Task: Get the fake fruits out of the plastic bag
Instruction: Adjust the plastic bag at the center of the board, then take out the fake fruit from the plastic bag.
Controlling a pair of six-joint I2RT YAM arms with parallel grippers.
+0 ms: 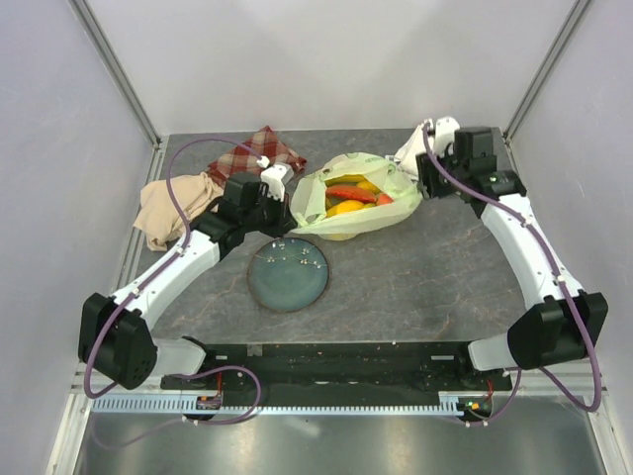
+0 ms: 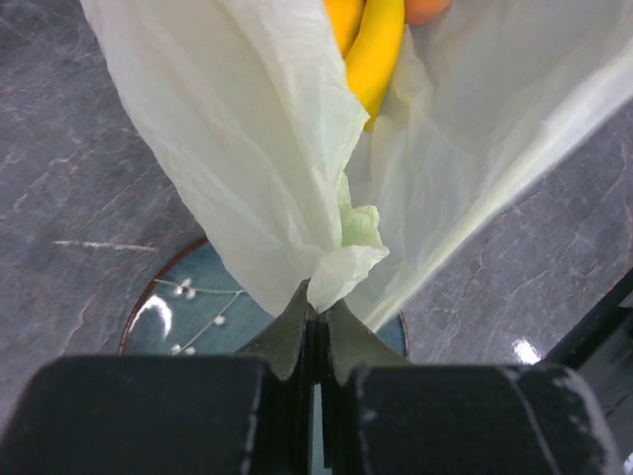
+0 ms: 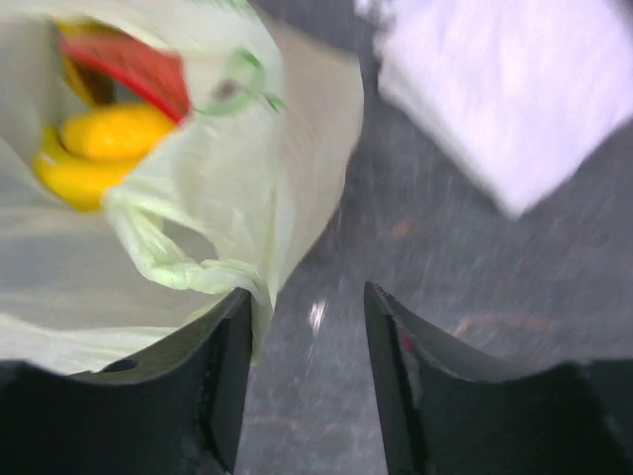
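Observation:
The pale yellow-green plastic bag (image 1: pixel 368 203) lies at the table's back middle with its mouth open. Inside it show a red watermelon slice (image 1: pixel 348 193), yellow fruits (image 1: pixel 344 208) and an orange-pink peach (image 1: pixel 384 199). My left gripper (image 2: pixel 316 297) is shut on the bag's left edge (image 2: pixel 346 262), held above the plate; a yellow banana (image 2: pixel 376 54) shows through the bag's mouth. My right gripper (image 3: pixel 307 297) is open at the bag's right side, its left finger touching a handle loop (image 3: pixel 183 267), nothing between the jaws. The red slice (image 3: pixel 134 64) and yellow fruits (image 3: pixel 99 148) show in the right wrist view.
A dark blue plate (image 1: pixel 288 275) sits in front of the bag, under the left gripper. A red checked cloth (image 1: pixel 252 153) and a beige cloth (image 1: pixel 173 208) lie at the back left. A white folded towel (image 3: pixel 514 89) lies behind the right gripper.

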